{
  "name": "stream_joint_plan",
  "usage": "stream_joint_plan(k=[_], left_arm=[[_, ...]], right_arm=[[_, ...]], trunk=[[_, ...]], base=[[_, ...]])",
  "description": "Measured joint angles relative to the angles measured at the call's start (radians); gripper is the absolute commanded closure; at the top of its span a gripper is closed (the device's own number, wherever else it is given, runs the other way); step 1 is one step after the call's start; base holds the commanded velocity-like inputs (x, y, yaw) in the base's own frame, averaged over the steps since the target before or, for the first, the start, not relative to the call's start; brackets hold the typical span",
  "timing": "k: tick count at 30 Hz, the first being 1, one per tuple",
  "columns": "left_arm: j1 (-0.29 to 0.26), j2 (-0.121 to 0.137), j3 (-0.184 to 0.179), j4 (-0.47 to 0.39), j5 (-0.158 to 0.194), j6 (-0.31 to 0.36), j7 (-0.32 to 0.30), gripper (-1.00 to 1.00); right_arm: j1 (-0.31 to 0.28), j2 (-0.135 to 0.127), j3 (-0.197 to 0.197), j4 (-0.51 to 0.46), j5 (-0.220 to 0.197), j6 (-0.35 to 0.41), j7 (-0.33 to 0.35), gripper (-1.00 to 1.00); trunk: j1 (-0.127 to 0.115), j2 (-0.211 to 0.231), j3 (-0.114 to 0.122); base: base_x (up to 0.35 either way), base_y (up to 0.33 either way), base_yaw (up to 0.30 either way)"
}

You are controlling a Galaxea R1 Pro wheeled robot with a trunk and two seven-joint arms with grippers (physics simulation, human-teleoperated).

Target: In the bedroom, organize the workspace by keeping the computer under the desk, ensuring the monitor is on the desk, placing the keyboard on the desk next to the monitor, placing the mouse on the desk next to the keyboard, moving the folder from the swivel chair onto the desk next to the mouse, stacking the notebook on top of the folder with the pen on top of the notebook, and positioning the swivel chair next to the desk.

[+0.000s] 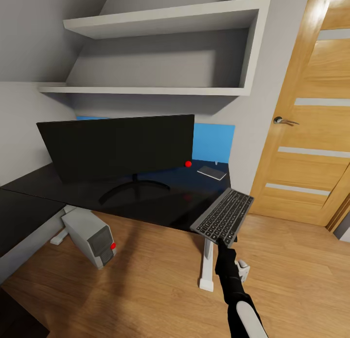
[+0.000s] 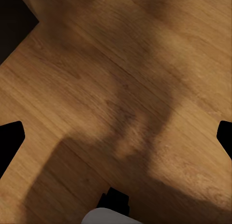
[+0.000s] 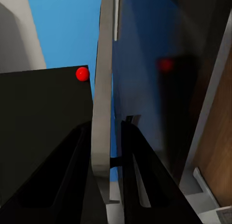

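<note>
Right pincer (image 1: 224, 241) clamps keyboard (image 1: 223, 215), long axis toward desk (image 1: 160, 202) back.

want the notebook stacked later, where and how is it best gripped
Probably by its near long edge, coming from the desk's open front. The notebook lies flat and thin near the wall corner, so only edges offer purchase. The right hand is shut on the keyboard.

The monitor (image 1: 119, 148) stands at the back of the counter (image 1: 165, 202). Bare top lies before its stand. The notebook (image 1: 212, 172) sits in the far corner.
</note>
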Motion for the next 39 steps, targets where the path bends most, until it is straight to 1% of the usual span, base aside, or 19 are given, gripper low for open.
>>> stream_joint_plan(k=[6,10,13,14,15,16,19,21,23,24,28,39], left_arm=[[0.000,0.000,-0.001,-0.005,0.001,-0.001,-0.001,-1.00],[0.000,-0.018,0.001,-0.060,0.001,-0.001,0.004,-1.00],[0.000,-0.021,0.001,-0.069,0.002,-0.001,0.005,-1.00],[0.000,-0.022,0.001,-0.069,0.002,-0.001,0.006,-1.00],[0.000,-0.022,0.001,-0.070,0.003,-0.001,0.006,-1.00],[0.000,-0.022,0.000,-0.070,0.003,-0.001,0.006,-1.00],[0.000,-0.023,-0.002,-0.069,0.003,0.000,0.006,-1.00],[0.000,-0.023,-0.002,-0.069,0.003,0.000,0.006,-1.00],[0.000,-0.023,-0.002,-0.069,0.002,0.000,0.007,-1.00],[0.000,-0.023,-0.002,-0.069,0.002,0.000,0.007,-1.00],[0.000,-0.026,-0.003,-0.069,0.001,-0.001,0.006,-1.00],[0.000,-0.028,-0.004,-0.068,0.003,-0.001,0.003,-1.00]], right_arm=[[0.000,-0.001,0.003,0.000,0.003,-0.001,0.003,1.00],[0.000,-0.006,0.003,0.001,0.009,-0.002,0.017,1.00],[0.000,-0.038,0.003,0.002,0.016,-0.002,0.023,1.00],[0.000,-0.046,0.004,0.002,0.026,-0.003,0.023,1.00],[0.000,-0.049,0.005,0.002,0.032,-0.003,0.023,1.00],[0.000,-0.053,0.005,0.001,0.056,-0.003,0.022,1.00],[0.000,-0.057,0.004,0.001,0.159,-0.004,0.021,1.00],[0.000,-0.056,0.003,0.001,0.193,-0.004,0.020,1.00],[0.000,-0.056,0.002,0.001,0.215,-0.004,0.019,1.00],[0.000,-0.056,0.002,0.002,0.218,-0.004,0.019,1.00],[0.000,-0.055,0.001,0.002,0.226,-0.002,0.018,1.00],[0.000,-0.055,0.003,0.007,0.217,0.002,0.018,1.00]], trunk=[[0.000,0.000,0.000],[0.000,0.000,0.000],[0.000,0.000,0.000],[0.000,0.000,0.000],[0.000,0.000,0.000],[0.000,0.000,0.000],[0.000,0.000,0.000],[0.000,0.000,0.000],[0.000,0.000,0.000],[0.000,0.000,0.000],[0.015,-0.028,-0.012],[0.057,-0.105,-0.047]], base=[[0.000,0.000,0.000],[0.000,0.000,0.000],[0.000,0.000,0.000],[0.000,0.000,0.000],[0.000,0.000,0.000],[0.000,0.000,0.000],[0.000,0.000,0.000],[0.000,0.000,0.000],[0.000,0.000,0.000],[0.000,0.000,0.000],[0.000,0.000,0.000],[0.000,0.000,0.000]])
